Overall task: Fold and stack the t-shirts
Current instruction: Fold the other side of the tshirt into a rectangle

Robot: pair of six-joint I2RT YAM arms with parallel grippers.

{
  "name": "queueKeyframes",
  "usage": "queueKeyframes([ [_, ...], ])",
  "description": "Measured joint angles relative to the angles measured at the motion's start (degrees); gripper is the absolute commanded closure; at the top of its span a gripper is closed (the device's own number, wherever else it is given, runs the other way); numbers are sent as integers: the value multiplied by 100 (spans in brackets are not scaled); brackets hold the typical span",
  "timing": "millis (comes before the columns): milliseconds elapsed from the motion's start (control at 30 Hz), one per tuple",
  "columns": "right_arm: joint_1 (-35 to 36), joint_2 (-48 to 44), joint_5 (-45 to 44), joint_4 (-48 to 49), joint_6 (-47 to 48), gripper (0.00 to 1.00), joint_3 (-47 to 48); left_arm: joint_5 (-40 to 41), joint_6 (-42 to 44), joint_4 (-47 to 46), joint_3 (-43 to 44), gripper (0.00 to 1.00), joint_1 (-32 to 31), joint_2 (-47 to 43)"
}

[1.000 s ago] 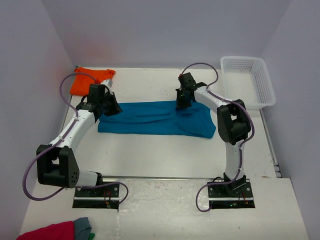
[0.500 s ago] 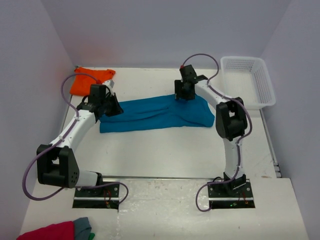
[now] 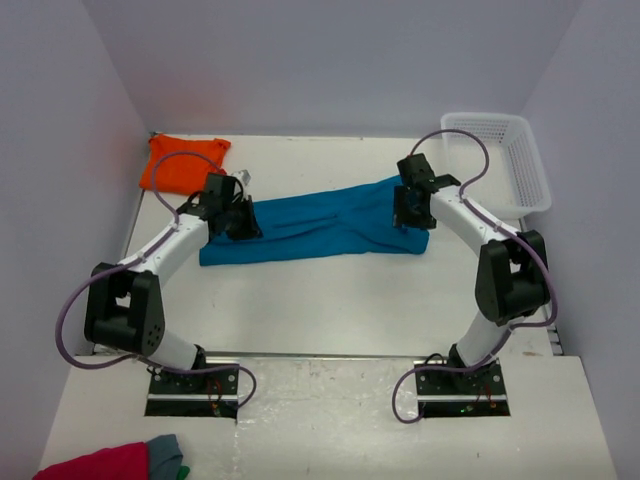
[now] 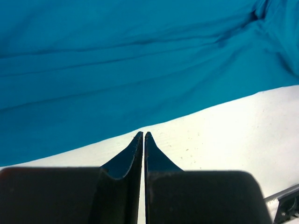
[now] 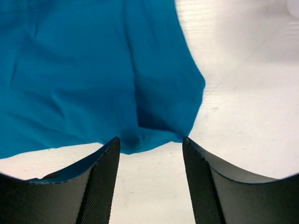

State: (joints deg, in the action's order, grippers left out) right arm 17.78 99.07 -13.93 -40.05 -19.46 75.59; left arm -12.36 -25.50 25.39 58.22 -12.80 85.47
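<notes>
The teal-blue t-shirt (image 3: 320,225) lies mid-table as a long folded band, probably laid out flat for its next fold. The right gripper (image 5: 150,140) hangs over the shirt's right end with its jaws wide, looks ready to pinch that hem. The left gripper (image 4: 142,136) is pressed together and holds nothing, tips right at the shirt's edge near the left end. The orange t-shirt (image 3: 185,163) sits in the far-left corner, likely waiting its turn. No logos or writing readable anywhere.

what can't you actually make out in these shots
Top view: crimson-pink cloth and grey cloth, cut off by the bottom edge.
Top view: teal-blue cotton t-shirt's left corner, behind the left hand.
Both wrist views: that shirt's outline, running off the frame edges.
Top view: orange cotton t-shirt, folds too small to read.
</notes>
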Motion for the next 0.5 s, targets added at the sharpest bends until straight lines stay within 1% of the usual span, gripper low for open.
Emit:
queueKeyframes([
  [167,-247,9,146,-48,4,47,-17,61,-157,0,-22,100,-149,295],
  [433,-254,369,601,26,22,51,94,205,-249,-2,-76,100,-153,304],
  [500,-254,374,669,37,22,57,92,232,-249,-2,-81,100,-153,306],
])
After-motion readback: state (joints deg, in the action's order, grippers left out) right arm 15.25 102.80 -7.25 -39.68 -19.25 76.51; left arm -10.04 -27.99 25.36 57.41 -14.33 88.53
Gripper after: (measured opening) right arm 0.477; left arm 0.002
